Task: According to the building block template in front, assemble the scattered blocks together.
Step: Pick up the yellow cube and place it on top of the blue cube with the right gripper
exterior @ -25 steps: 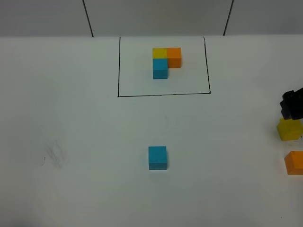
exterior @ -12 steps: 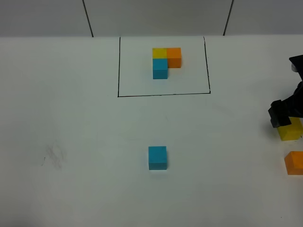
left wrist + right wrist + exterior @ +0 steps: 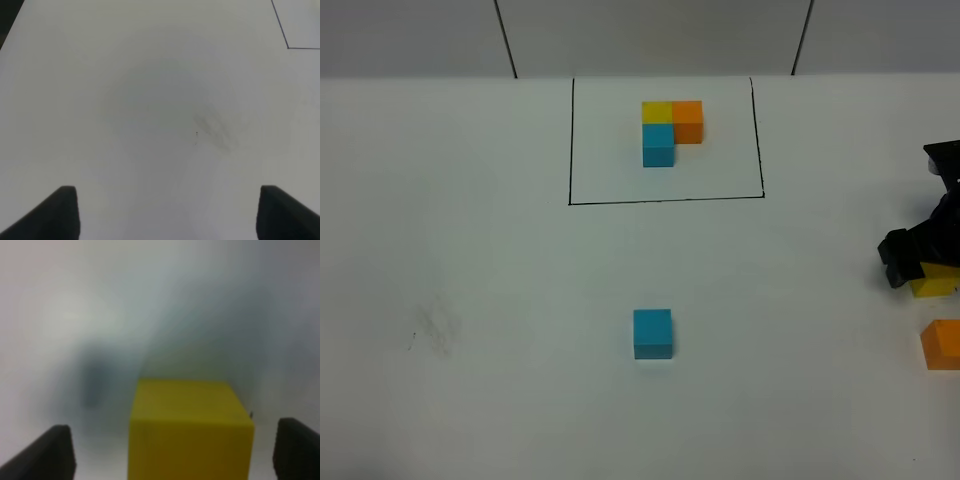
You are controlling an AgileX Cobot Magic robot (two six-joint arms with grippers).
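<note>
The building block template (image 3: 670, 128) is a yellow, orange and blue L inside a thin black rectangle at the far middle of the table. Of the scattered blocks, the light blue cube (image 3: 652, 333) sits alone at mid-table. The yellow cube (image 3: 936, 285) lies at the right edge, and the orange cube (image 3: 943, 344) is just in front of it. My right gripper (image 3: 923, 262) is low over the yellow cube. In the right wrist view the cube (image 3: 190, 432) sits between the spread fingers (image 3: 50, 455), untouched. My left gripper (image 3: 167, 215) is open and empty.
The table is white, with a faint grey smudge (image 3: 432, 330) at the left, also in the left wrist view (image 3: 217, 131). A corner of the black frame (image 3: 288, 47) shows there. A grey wall with dark seams runs behind the table.
My right gripper has come down and forward over the yellow cube, covering more of it. The cubes have not moved.
</note>
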